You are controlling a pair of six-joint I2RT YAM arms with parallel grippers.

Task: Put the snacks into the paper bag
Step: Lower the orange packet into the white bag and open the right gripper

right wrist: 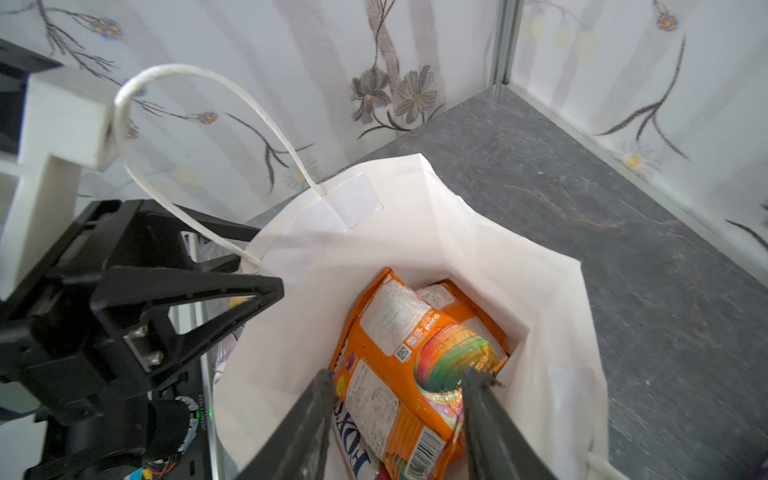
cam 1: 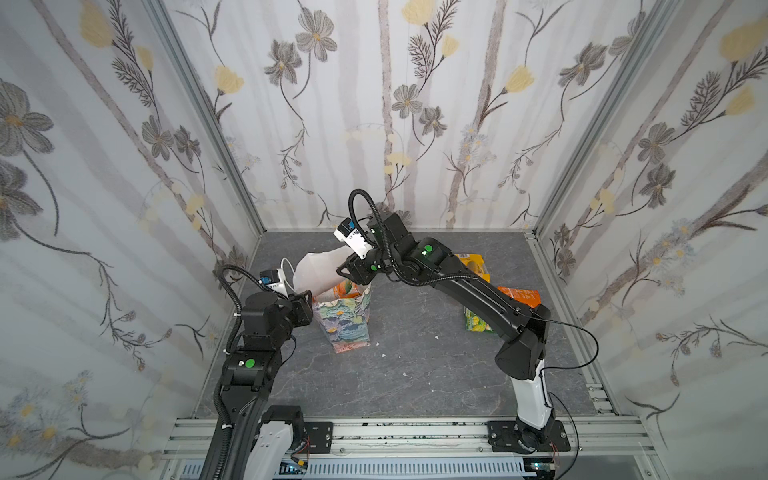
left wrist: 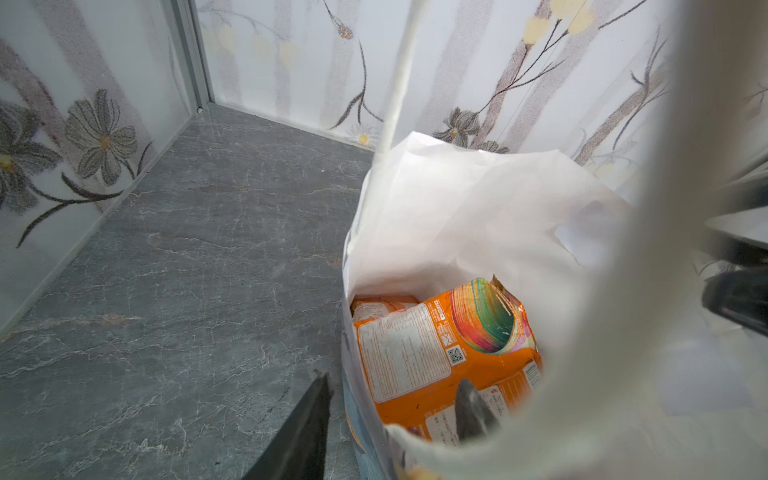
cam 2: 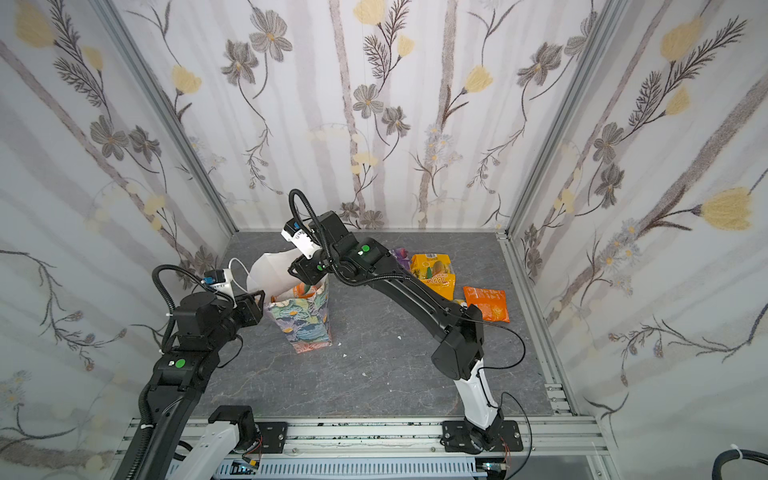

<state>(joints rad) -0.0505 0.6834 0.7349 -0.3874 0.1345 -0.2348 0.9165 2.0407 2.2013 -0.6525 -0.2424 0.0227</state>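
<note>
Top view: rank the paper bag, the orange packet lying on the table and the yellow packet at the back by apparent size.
1. paper bag, clearly largest.
2. orange packet and yellow packet: near alike; the yellow one is partly covered, so unranked.

We see bright, soft, even light in both top views, with only faint shadows on the gray counter point(cam 1: 415, 374). The walls point(cam 1: 415, 124) look a bit milky and lean outward near the edges. The white inside of the paper bag point(right wrist: 415, 232) is almost washed out. In the left wrist view a white band point(left wrist: 648, 249) near the lens is one big blur (we cannot tell what it is).
</note>
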